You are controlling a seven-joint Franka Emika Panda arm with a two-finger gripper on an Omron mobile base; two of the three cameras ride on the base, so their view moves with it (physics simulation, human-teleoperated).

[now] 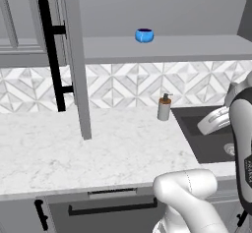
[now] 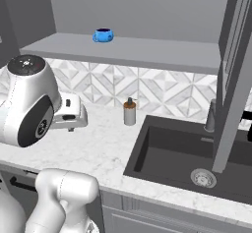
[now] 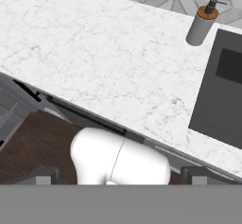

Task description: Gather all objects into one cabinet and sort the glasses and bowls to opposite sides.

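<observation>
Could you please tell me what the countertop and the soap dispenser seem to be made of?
The countertop looks like polished white marble or an imitation, given its faint grey veining. The soap dispenser has a matte grey body, perhaps ceramic or stone, with a brown, wood-like collar and dark pump.

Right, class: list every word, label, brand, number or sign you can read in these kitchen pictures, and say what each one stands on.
No text can be read anywhere.
Robot arm: small pale marks on its dark section in the left base view, too blurred to read.
Soap dispenser: no label.
Small blue mug on the cabinet shelf: plain.
Cabinet door, countertop, sink: no writing.
</observation>
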